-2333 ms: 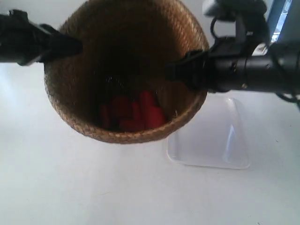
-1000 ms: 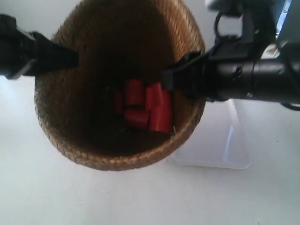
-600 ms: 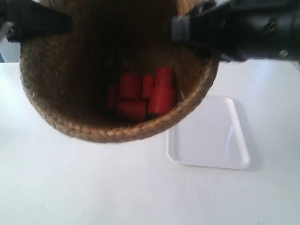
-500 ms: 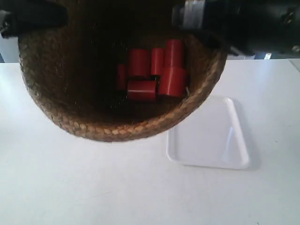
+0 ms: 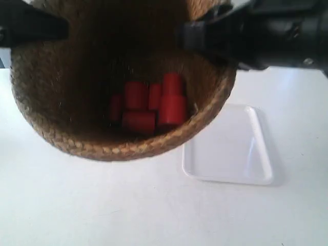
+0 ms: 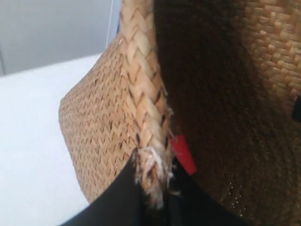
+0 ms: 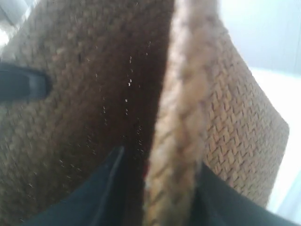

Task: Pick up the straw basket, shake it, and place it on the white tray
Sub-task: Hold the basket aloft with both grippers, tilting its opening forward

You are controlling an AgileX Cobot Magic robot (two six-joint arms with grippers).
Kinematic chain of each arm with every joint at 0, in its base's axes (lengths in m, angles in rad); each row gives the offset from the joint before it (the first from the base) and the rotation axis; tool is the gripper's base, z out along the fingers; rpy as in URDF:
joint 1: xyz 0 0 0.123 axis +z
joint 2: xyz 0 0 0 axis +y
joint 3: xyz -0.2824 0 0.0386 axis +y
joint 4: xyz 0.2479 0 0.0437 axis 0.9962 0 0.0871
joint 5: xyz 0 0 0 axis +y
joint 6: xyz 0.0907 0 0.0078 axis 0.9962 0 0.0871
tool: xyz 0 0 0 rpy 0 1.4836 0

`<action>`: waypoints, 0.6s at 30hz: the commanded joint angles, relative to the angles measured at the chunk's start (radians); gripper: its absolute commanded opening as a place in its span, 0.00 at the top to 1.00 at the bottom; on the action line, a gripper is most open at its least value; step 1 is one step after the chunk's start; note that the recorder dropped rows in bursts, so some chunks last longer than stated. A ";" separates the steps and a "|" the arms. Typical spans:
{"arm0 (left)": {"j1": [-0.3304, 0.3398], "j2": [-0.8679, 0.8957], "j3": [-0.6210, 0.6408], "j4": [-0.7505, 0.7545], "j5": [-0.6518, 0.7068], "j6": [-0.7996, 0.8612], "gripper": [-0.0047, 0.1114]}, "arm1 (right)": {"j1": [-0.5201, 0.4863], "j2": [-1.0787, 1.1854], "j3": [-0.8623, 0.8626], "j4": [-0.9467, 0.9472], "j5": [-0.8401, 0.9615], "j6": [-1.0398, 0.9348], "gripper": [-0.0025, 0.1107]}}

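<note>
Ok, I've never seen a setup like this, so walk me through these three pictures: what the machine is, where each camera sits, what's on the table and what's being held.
This is a robot with two arms, each ending in a two-fingered hand. The wide picture comes from a camera off the arms, looking down into a straw basket that the arms hold up by its rim, one on each side. Inside lie several red cylinders. On the white table beside and below the basket sits an empty white tray.

The other two pictures come from cameras on the wrists, so they look very close. In the left wrist view, the left hand pinches the braided rim between its dark fingers. In the right wrist view, blurred, the right hand grips the opposite rim the same way. The basket is in the air, not yet on the tray.
</note>
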 commanded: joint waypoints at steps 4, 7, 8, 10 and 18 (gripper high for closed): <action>-0.012 0.071 0.100 0.110 -0.001 -0.118 0.96 | 0.013 0.092 0.085 0.016 -0.020 -0.013 0.98; -0.012 0.079 0.100 0.110 -0.012 -0.118 0.96 | 0.013 0.110 0.085 0.020 -0.037 -0.013 0.98; -0.012 0.079 0.100 0.110 -0.016 -0.118 0.96 | 0.013 0.115 0.085 0.020 -0.048 -0.013 0.98; -0.012 0.074 0.093 0.096 -0.013 -0.118 0.96 | 0.013 0.114 0.080 0.034 -0.061 0.001 0.98; -0.006 0.002 0.071 0.067 -0.046 -0.093 0.96 | 0.036 0.040 0.034 0.085 -0.047 -0.080 0.98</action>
